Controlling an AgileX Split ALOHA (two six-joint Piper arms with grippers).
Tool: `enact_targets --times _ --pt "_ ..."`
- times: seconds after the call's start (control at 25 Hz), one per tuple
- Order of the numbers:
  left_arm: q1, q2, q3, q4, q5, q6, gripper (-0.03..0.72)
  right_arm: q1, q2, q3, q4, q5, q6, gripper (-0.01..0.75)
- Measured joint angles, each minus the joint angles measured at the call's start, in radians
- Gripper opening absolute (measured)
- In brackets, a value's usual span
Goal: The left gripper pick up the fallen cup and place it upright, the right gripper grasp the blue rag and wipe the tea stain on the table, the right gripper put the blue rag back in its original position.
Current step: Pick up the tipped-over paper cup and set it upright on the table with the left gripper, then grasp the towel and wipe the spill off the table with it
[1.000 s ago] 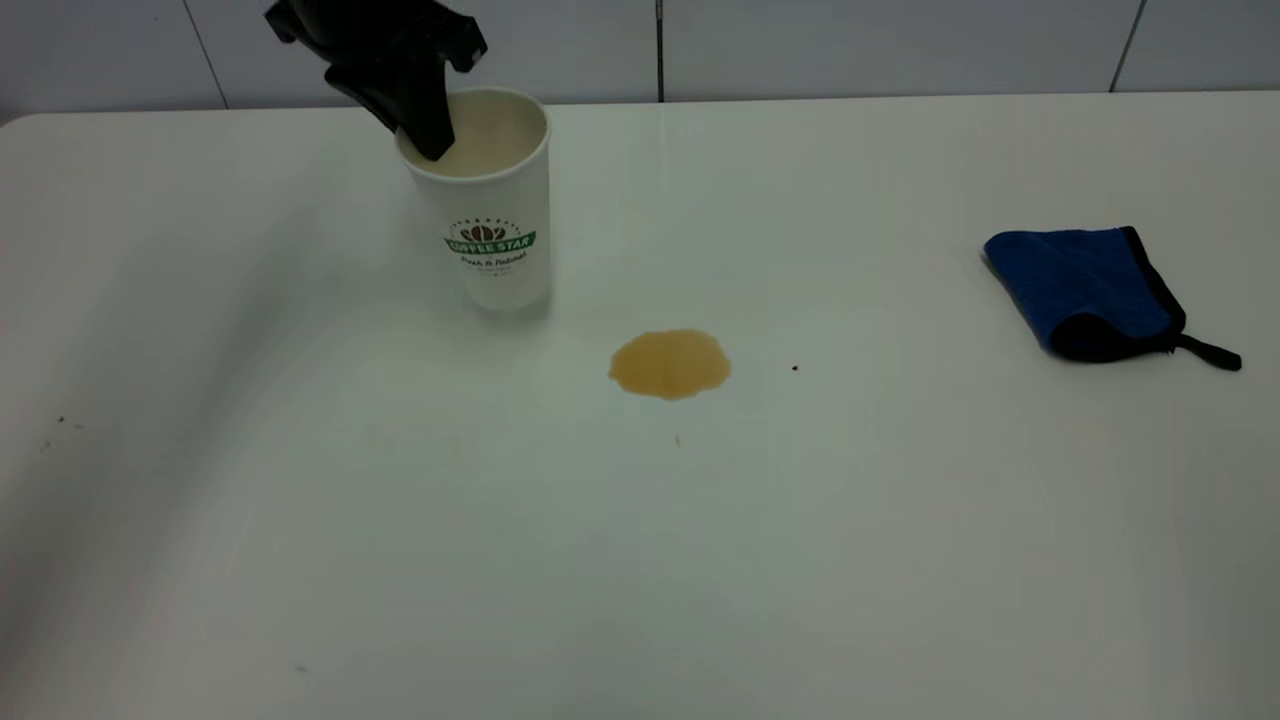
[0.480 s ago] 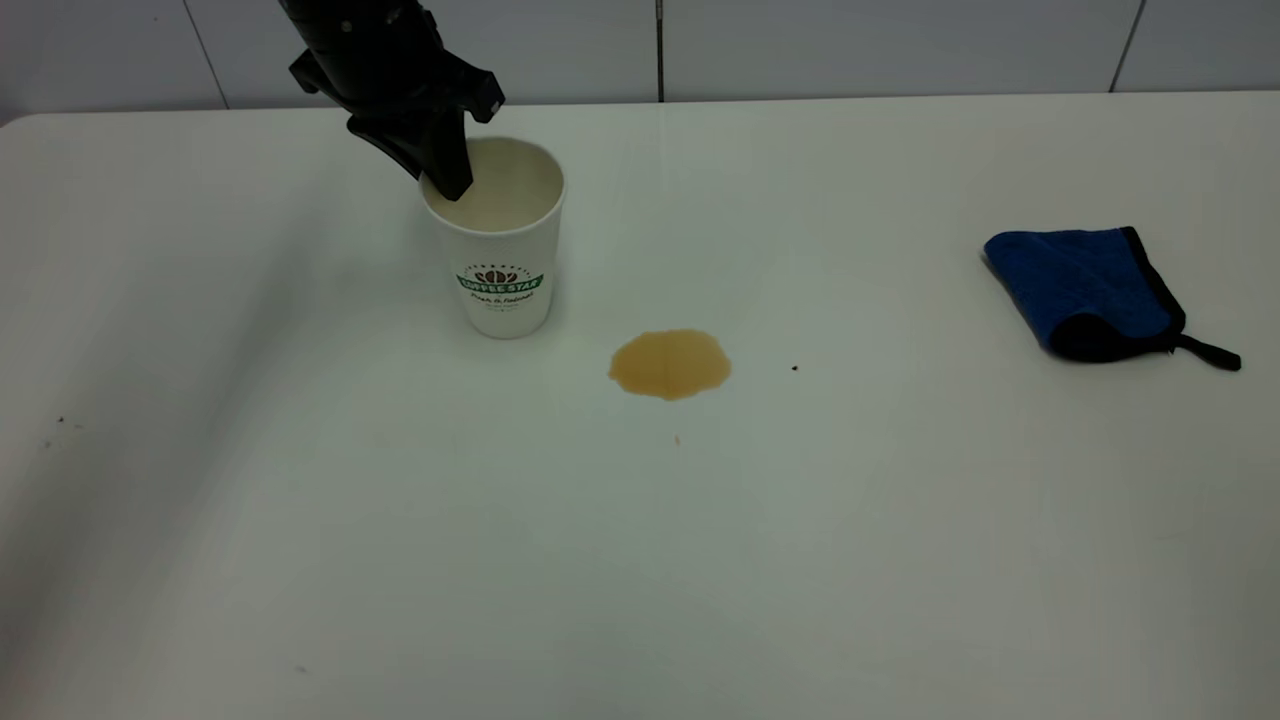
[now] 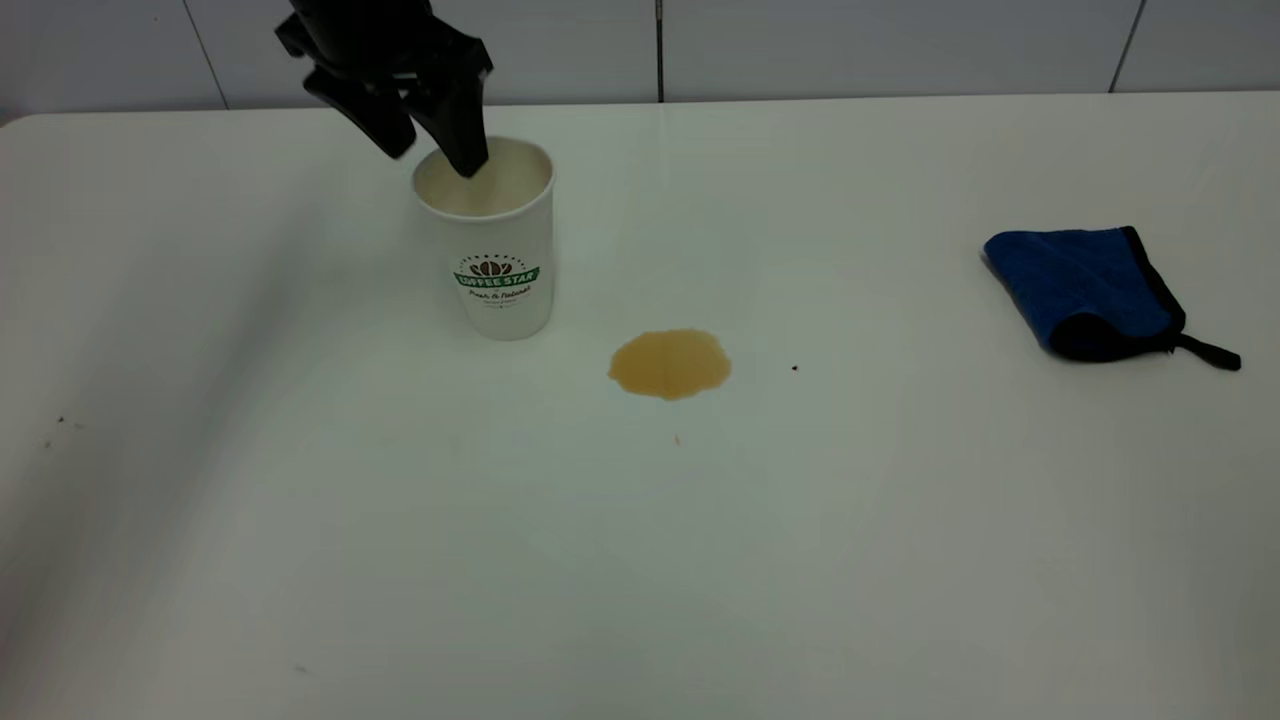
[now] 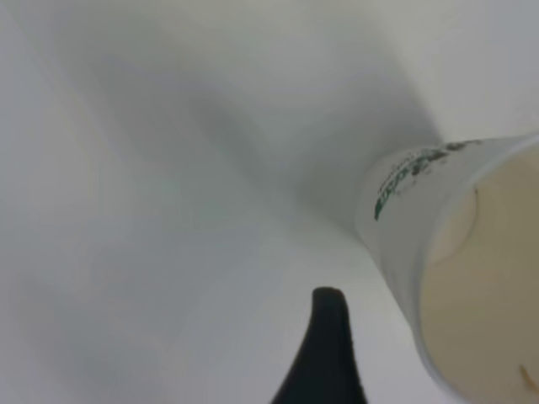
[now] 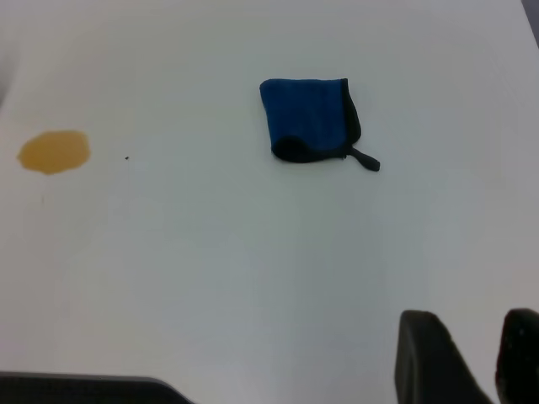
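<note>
Exterior view first: the cup [image 3: 492,245] stands upright on the table [image 3: 640,560], toward the far edge and left of centre, green banner logo facing the camera. Above it, the left gripper [image 3: 430,140] hangs with its jaws spread apart, released; one finger dips over the cup's mouth, the other sits outside the rim on the far-left side, and neither visibly pinches the wall. The tea stain [image 3: 669,364] lies near the cup, toward the near edge and to the right, an amber puddle not touching the cup's base. A tiny dark speck [image 3: 795,368] sits just right of the stain. Well apart, near the right edge, the blue rag [image 3: 1085,290] lies folded, its black strap pointing right.

Left wrist view gives what the exterior cannot: a look down into the cup's [image 4: 459,278] cream inside, with a single black fingertip [image 4: 327,337] standing clear of the outer wall, bare table between them. The second finger is out of that picture.

Right wrist view adds the other arm, unseen from outside: the right gripper [image 5: 472,358] hovers high over the table, well away from the rag [image 5: 307,118], two dark fingers with a gap between them, open and empty. The stain [image 5: 54,151] shows here too, far from the rag, with the speck [image 5: 127,156] between them.
</note>
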Motion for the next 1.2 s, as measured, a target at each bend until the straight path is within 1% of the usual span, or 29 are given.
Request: enact_targets --times 0.04,0.16,0.32,0.4,0.76,0.84,0.96,1.2 --pt "0.000 -0.025 -0.015 0.014 0.034 -0.014 0.713 0.000 0.000 0.000 0.000 0.000 0.000 0.236" --pt "0.000 -0.109 -0.058 0.041 0.135 -0.062 0.709 0.000 0.000 0.000 0.000 0.000 0.000 0.236" --pt "0.000 -0.231 -0.097 0.069 0.274 -0.137 0.681 0.000 0.000 0.000 0.000 0.000 0.000 0.236" --pt "0.000 -0.293 -0.100 0.096 0.321 -0.153 0.666 0.000 0.000 0.000 0.000 0.000 0.000 0.236" --pt "0.001 -0.560 -0.082 0.138 0.322 -0.175 0.603 0.000 0.000 0.000 0.000 0.000 0.000 0.237" --pt "0.001 -0.616 -0.047 0.138 0.322 -0.197 0.594 0.000 0.000 0.000 0.000 0.000 0.000 0.237" --pt "0.001 -0.717 0.054 0.139 0.322 -0.241 0.588 0.000 0.000 0.000 0.000 0.000 0.000 0.237" --pt "0.001 -0.990 0.349 0.141 0.322 -0.267 0.587 0.000 0.000 0.000 0.000 0.000 0.000 0.237"
